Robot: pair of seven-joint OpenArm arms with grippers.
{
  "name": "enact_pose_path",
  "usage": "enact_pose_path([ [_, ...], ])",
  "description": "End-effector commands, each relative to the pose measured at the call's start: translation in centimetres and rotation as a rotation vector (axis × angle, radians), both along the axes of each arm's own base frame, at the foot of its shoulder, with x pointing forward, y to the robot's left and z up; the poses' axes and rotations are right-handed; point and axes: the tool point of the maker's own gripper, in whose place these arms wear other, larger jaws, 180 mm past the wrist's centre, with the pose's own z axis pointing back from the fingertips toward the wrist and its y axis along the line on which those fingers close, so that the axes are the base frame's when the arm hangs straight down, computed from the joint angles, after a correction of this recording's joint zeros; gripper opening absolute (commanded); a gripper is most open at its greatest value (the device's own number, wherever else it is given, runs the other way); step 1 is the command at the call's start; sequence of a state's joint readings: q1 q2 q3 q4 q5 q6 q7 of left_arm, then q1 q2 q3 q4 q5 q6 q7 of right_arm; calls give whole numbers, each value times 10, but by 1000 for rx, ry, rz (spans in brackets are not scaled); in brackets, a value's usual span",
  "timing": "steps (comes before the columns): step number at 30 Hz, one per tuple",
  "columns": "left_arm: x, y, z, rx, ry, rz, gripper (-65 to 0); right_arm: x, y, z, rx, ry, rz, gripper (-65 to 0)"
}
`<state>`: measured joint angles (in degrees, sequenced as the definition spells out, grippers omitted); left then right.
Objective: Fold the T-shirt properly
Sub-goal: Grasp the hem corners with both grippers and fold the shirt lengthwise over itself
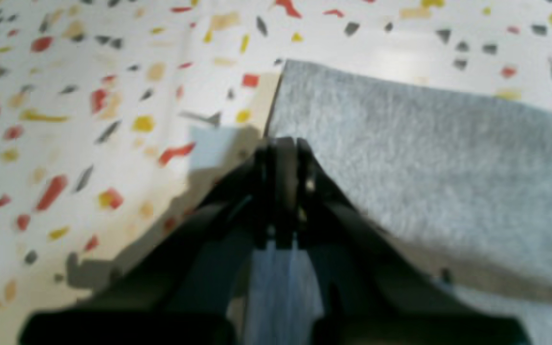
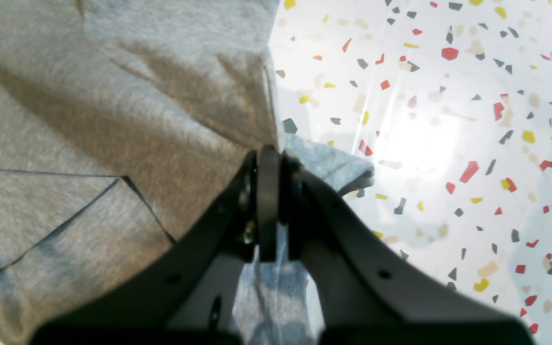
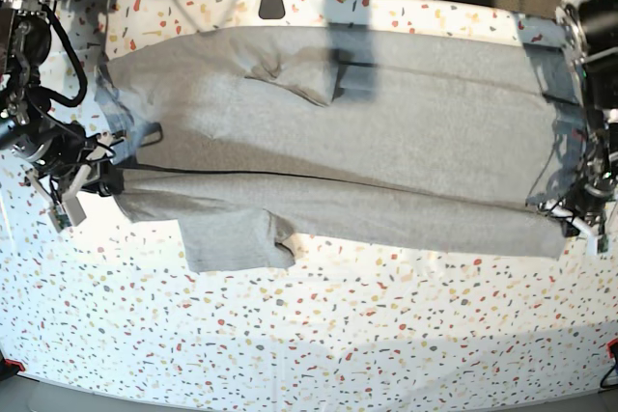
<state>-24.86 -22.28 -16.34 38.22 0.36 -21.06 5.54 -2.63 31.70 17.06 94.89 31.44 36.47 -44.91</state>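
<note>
The light grey T-shirt (image 3: pixel 386 132) lies stretched lengthwise across the speckled table (image 3: pixel 338 335), its near long edge doubled over. One sleeve (image 3: pixel 237 238) sticks out toward the front and the other sleeve (image 3: pixel 299 72) lies folded on top near the back. My right gripper (image 3: pixel 101 178) is at the shirt's left end, and my left gripper (image 3: pixel 572 217) is at its right end. In the left wrist view the left gripper (image 1: pixel 283 143) is shut on a corner of the T-shirt (image 1: pixel 424 153). The right gripper (image 2: pixel 269 155) is shut on the T-shirt (image 2: pixel 89 120) edge, with cloth running between its fingers.
The speckled white tabletop (image 1: pixel 89 120) (image 2: pixel 448 143) extends well in front of the shirt. Black cables (image 3: pixel 58 55) hang beside the arm at the left. A dark mount (image 3: pixel 273 2) sits at the back edge. The table's front edge runs along the bottom of the base view.
</note>
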Motion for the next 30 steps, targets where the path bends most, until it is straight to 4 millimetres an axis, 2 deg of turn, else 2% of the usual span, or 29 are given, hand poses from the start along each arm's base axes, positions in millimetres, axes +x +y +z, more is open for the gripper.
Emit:
enact_pose_path([
  [1, 14, 11, 41, 28, -122, 10, -650, 9, -4, 18, -11, -57, 4, -650],
  [6, -6, 5, 80, 80, -209, 14, -650, 8, -4, 18, -11, -56, 4, -650],
  [9, -18, 3, 94, 131, -231, 6, -650, 8, -4, 18, -12, -56, 4, -650],
  [13, -31, -2, 93, 148, -202, -9, -650, 5, -9, 22, -30, -57, 9, -650],
  [16, -42, 0, 92, 155, -173, -18, -650, 2, -14, 39, -56, -101, 5, -650],
  [20, -58, 3, 100, 153, -171, -42, -650, -10, -21, 55, -94, -139, -11, -650],
  [25, -77, 1, 106, 157, -136, -77, -650, -30, -33, 54, -118, -121, -41, -650],
  [30, -96, 2, 88, 168, -73, -87, -650, -51, -37, 43, -127, -77, -48, -650],
])
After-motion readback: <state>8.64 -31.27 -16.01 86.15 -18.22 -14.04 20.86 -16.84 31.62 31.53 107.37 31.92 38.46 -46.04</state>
